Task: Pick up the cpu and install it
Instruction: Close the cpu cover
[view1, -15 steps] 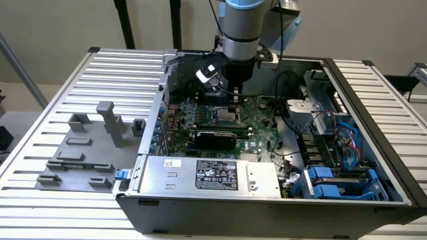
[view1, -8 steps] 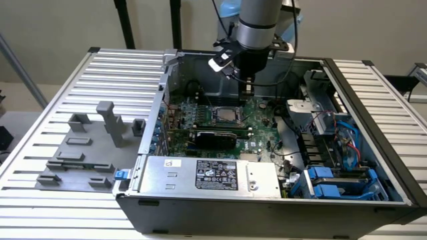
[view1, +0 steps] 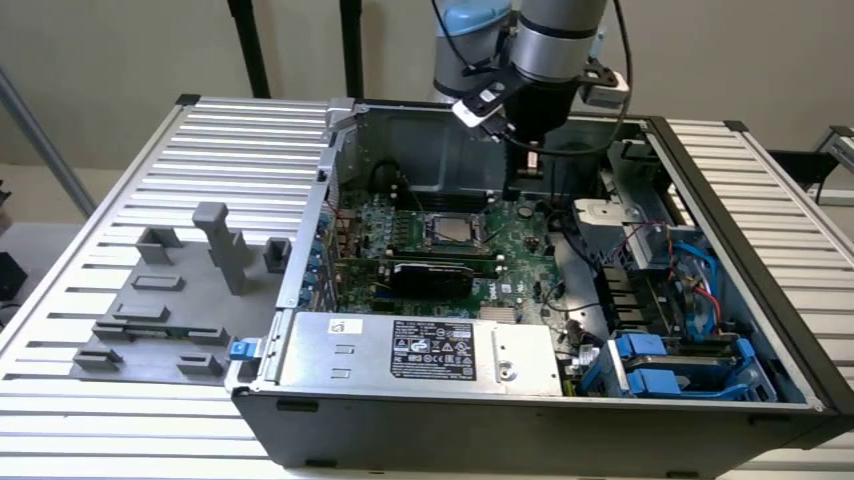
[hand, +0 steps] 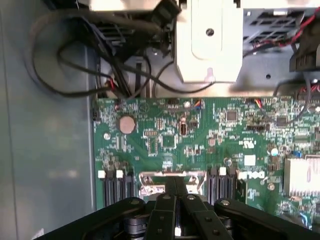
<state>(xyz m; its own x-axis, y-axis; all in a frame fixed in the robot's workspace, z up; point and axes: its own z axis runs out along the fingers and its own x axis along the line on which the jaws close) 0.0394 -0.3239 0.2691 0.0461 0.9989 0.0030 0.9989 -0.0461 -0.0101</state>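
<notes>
We see the claw (view1: 523, 178) hanging inside the open computer case (view1: 534, 430), low over the green board (view1: 527, 235). Its two fingers (hand: 162, 220) are pressed tight together, and nothing is between them.

We think the cpu (view1: 454, 231) is the shiny square lying inside the silver socket frame (view1: 419, 228). In the exterior view it is near the claw, at about 7 o'clock from it. So it looks like the chip is already in its place (we cannot tell if it lies quite flat).

What could go wrong from here? We can think of a few things:

- The claw is very near the board. If it goes down a bit, its hard tips could hit the small parts on the board and break them.
- If it slides toward 7 o'clock, it could knock the frame or push the chip crooked. A crooked chip can bend the tiny pins under it.
- The black wires (view1: 567, 265) lie at about 5 o'clock from the claw. A swing that way could catch one and pull it loose.
- The back wall of the case is close, at 12 o'clock, so a quick lift at a slant could bump it.

The grey power box (view1: 420, 350) at 6 o'clock is well apart, so we do not worry about it.
</notes>
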